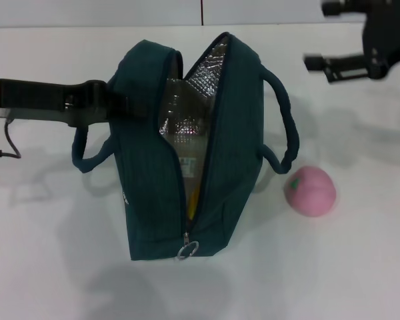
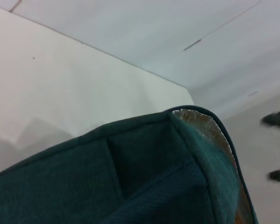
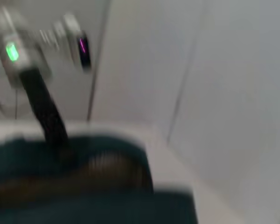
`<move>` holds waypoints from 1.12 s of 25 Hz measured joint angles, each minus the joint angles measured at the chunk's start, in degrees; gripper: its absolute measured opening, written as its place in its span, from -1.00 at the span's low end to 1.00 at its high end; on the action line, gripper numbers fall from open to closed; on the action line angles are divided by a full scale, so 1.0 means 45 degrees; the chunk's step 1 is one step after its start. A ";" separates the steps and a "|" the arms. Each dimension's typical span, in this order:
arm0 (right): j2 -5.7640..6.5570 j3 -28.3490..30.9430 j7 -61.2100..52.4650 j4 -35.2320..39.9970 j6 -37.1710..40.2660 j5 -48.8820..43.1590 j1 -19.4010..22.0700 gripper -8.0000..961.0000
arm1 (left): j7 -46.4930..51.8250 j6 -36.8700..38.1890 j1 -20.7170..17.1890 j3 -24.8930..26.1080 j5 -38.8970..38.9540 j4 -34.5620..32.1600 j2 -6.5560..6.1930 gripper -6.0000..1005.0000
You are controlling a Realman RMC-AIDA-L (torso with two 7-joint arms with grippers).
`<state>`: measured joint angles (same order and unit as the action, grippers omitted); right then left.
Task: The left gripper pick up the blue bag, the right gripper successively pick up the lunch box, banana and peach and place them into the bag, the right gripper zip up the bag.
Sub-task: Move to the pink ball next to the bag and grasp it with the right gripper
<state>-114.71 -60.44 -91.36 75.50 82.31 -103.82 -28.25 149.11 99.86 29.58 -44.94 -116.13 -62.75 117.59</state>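
The blue bag (image 1: pixel 153 187) stands open in the middle of the white table, silver lining showing. My left gripper (image 1: pixel 120 103) reaches in from the left and is shut on the bag's left wall near the rim. Deep in the opening lie a clear box with a label, the lunch box (image 1: pixel 187 163), and a yellow strip of the banana (image 1: pixel 194 197). The pink peach (image 1: pixel 311 191) rests on the table to the right of the bag. My right gripper (image 1: pixel 320 37) hovers open and empty at the far right, above and behind the peach. The left wrist view shows the bag's wall (image 2: pixel 130 186) up close.
The zipper's ring pull (image 1: pixel 187 251) hangs at the bag's near end. One loop handle (image 1: pixel 287 127) sticks out to the right, the other (image 1: pixel 87 157) to the left. A black cable (image 1: pixel 7 143) runs along the left edge. The blurred right wrist view shows the bag's rim (image 3: pixel 84 186).
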 joint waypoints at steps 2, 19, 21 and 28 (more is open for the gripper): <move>0.0025 0.0022 -0.1664 0.0647 0.0443 -0.1727 -0.0064 0.77 | -0.0015 -0.0004 -0.0030 0.0088 0.0000 0.0000 0.0007 -0.90; -0.0116 -0.0973 -0.8810 0.0012 0.4615 -0.7720 -0.3310 0.73 | -0.0207 -0.0006 0.0077 0.0028 -0.0027 0.0115 0.0024 -0.90; -0.0118 -0.1283 -0.8858 -0.0572 0.4437 -0.7870 -0.3537 0.72 | -0.0284 -0.0005 0.0096 0.0059 -0.0029 0.0264 -0.0002 -0.90; -0.0140 -0.2144 -0.8864 -0.2388 0.3378 -0.8204 -0.4131 0.68 | -0.0424 -0.0020 0.0220 0.0104 -0.0014 0.0673 -0.0120 -0.90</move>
<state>-115.34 -70.09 -131.25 64.75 97.51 -140.74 -46.84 147.20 99.77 30.57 -44.47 -116.19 -59.72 117.05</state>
